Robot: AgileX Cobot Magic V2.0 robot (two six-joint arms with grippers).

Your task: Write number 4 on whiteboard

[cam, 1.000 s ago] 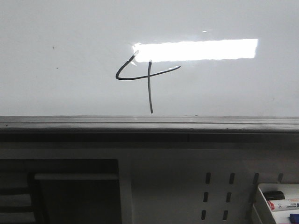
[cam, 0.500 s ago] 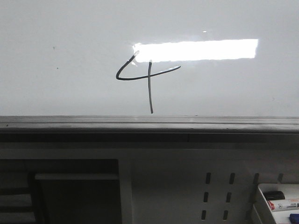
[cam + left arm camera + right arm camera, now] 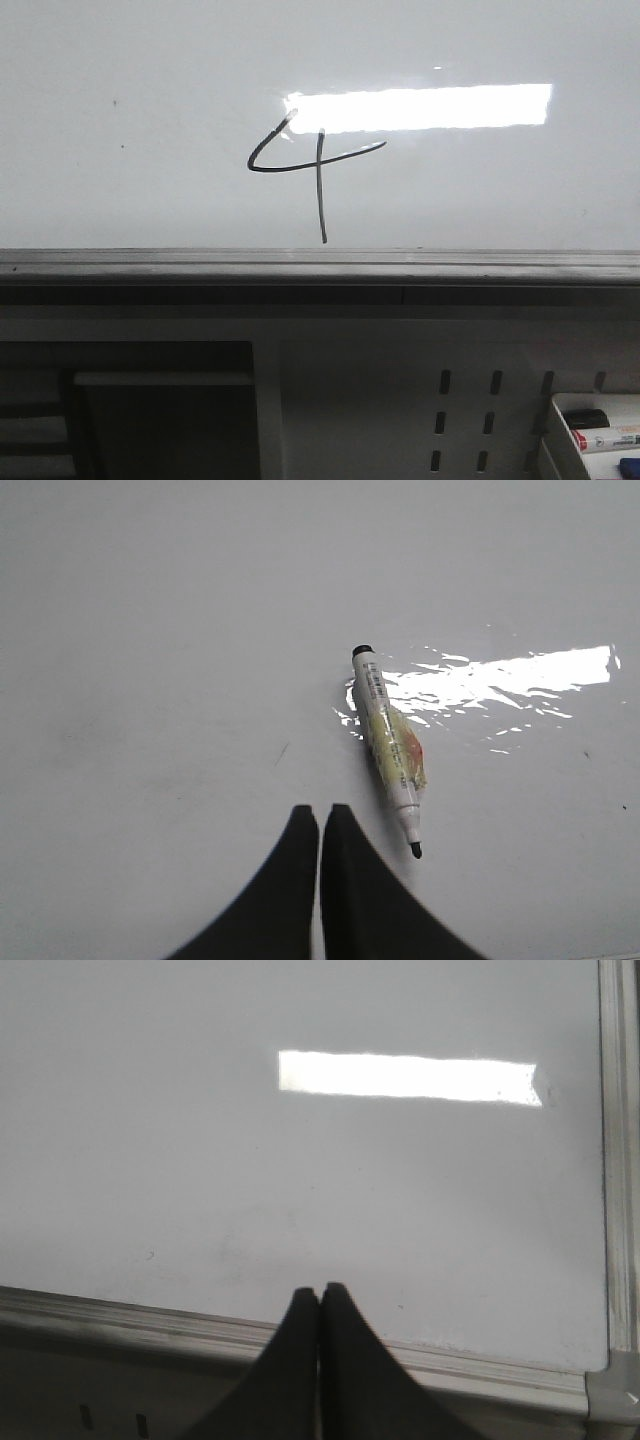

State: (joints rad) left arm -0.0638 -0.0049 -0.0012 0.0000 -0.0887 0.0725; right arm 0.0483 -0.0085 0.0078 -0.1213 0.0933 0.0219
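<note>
A thin black number 4 is drawn on the whiteboard, just below the bright glare in the front view. No gripper shows in that view. In the left wrist view my left gripper is shut and empty above the whiteboard. An uncapped marker lies flat on the board just beside the fingertips, not touching them. In the right wrist view my right gripper is shut and empty over the whiteboard near its framed edge.
A dark grey ledge runs along the board's near edge. Below it is a dark grey perforated panel with slots. A white tray at the lower right holds markers. The board's metal frame and corner show in the right wrist view.
</note>
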